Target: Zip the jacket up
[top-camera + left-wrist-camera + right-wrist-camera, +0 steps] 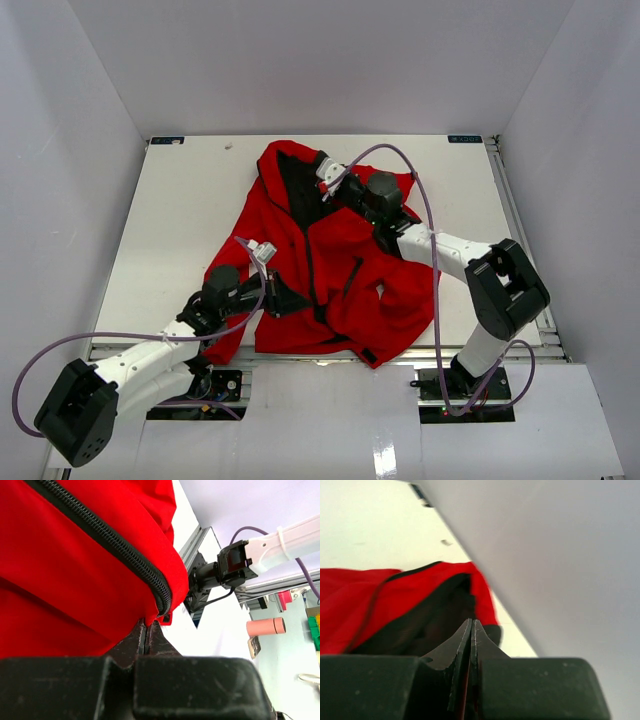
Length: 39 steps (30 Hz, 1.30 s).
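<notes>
- Top external view: I see the large bright red long-sleeved fabric jacket (345,275) lying crumpled in the middle of the flat white counter (180,210). Its collar points to the far edge and its hem reaches the near edge, between the two arm bases.
- Bare counter shows wide to the left of the jacket and again to its right, with a narrower strip between the collar and the far edge.
- Plain white walls (300,60) close off the far, left and right sides.
- The dark front zipper (308,258) runs from the collar down toward the hem, and the black inner lining (292,188) shows at the open collar.
- My left end effector (298,299) sits low on the jacket, just beside the zipper's bottom end. On the left wrist view its fingers (162,642) are pressed together, with the red hem corner pinched at their tips, right under where the zipper teeth stop.
- My right end effector (330,188) is at the collar, beside the lining. On the right wrist view its fingers (490,652) are closed with nothing held between them.
- The two end effectors are well apart, one near each end of the zipper line.
</notes>
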Each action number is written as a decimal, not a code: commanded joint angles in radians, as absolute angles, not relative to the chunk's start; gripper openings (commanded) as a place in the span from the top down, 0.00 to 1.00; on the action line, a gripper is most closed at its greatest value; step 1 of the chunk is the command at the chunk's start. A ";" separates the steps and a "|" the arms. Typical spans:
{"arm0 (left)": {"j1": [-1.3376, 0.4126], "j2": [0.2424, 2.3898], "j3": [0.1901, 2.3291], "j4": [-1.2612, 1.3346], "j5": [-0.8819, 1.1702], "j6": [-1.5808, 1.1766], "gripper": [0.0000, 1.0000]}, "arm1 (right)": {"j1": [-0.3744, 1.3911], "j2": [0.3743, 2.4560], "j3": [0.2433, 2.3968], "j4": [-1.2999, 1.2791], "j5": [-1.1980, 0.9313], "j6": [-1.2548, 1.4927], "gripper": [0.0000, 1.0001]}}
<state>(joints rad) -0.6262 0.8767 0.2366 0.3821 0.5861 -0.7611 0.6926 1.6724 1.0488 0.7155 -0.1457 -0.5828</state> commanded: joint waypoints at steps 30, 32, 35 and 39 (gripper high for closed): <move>-0.633 1.020 0.452 0.159 0.136 -0.747 0.14 | 0.686 1.798 1.305 0.043 -0.031 0.078 0.51; -0.632 1.119 0.476 0.177 0.171 -0.735 0.17 | 0.699 1.754 1.217 0.074 0.014 0.134 0.54; -0.637 1.216 0.443 0.336 0.242 -0.749 0.20 | 0.703 1.680 0.997 0.198 0.079 0.243 0.59; -0.638 1.302 0.433 0.368 0.238 -0.729 0.30 | 0.736 1.582 0.809 0.351 0.150 0.320 0.68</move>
